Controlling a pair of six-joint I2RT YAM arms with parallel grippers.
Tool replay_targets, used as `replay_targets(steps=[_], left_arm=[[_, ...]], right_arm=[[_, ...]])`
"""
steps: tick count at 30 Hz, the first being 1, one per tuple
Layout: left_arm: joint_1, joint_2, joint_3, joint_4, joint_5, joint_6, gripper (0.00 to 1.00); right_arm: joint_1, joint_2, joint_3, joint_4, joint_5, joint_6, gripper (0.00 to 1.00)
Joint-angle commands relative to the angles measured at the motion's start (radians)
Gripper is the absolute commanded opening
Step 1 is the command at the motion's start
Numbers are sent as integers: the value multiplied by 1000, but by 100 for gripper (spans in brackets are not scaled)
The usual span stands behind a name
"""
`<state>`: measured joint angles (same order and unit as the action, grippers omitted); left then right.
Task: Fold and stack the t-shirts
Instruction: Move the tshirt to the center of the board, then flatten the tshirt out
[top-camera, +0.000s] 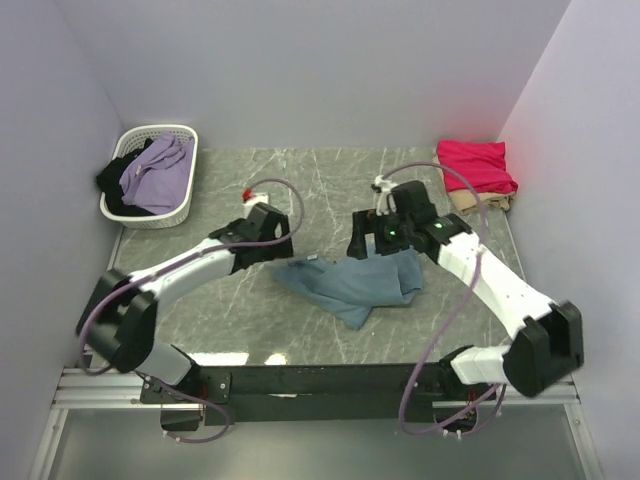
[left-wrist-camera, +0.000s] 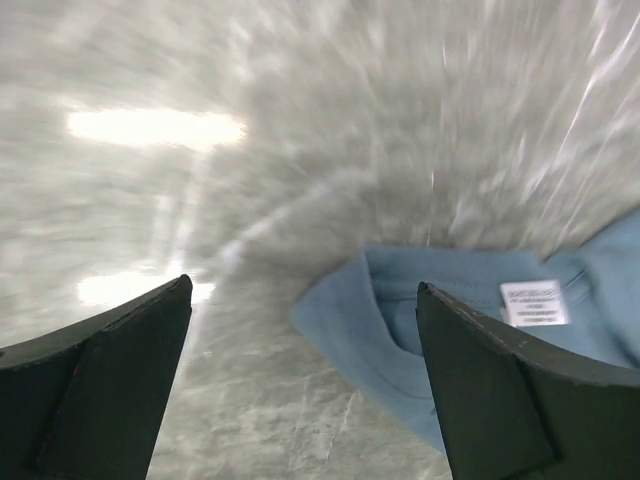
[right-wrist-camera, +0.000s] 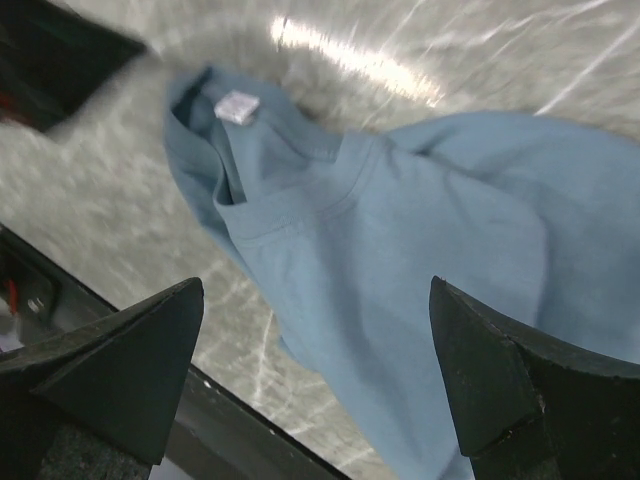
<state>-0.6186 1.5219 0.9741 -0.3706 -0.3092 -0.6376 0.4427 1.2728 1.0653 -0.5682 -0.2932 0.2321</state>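
Observation:
A dusty teal-blue t-shirt (top-camera: 350, 285) lies crumpled on the grey marble table (top-camera: 300, 180), between the two arms. My left gripper (top-camera: 272, 245) hovers at its left end, open, above the collar (left-wrist-camera: 400, 310) and white label (left-wrist-camera: 533, 302). My right gripper (top-camera: 365, 245) is open over the shirt's upper middle; the right wrist view shows blue cloth (right-wrist-camera: 400, 250) below the spread fingers (right-wrist-camera: 520, 390), apart from them. A folded crimson-pink t-shirt (top-camera: 475, 165) rests on a pale beige one (top-camera: 482, 203) at the back right.
A white slatted basket (top-camera: 118, 210) at the back left holds purple (top-camera: 155, 175) and black (top-camera: 115, 180) clothes. Lilac walls close in the table on three sides. The black front rail (right-wrist-camera: 230, 420) runs along the table's near edge.

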Motion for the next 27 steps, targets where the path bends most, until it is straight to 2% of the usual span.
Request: replay_targets(steps=[1,11,15,19,27], left_arm=[[39,-156,-72,15,-105,-94,99],[88,-390,-213,16,-169,-183,99],[118,-408,-216,-1,-172,-181,100],[131,-442,-229,-19,-205,-200,99],[155,-615,-273,-34,-272,-237,99]], right_arm=[[71,129,84,-44,6,-74,100],[284,394,265,-58,196,-198,100],[350,480,375,-76,245,-255,100],[381,559,427,-64,233,-301,100],[412,688,536,-59,184,-387,100]])
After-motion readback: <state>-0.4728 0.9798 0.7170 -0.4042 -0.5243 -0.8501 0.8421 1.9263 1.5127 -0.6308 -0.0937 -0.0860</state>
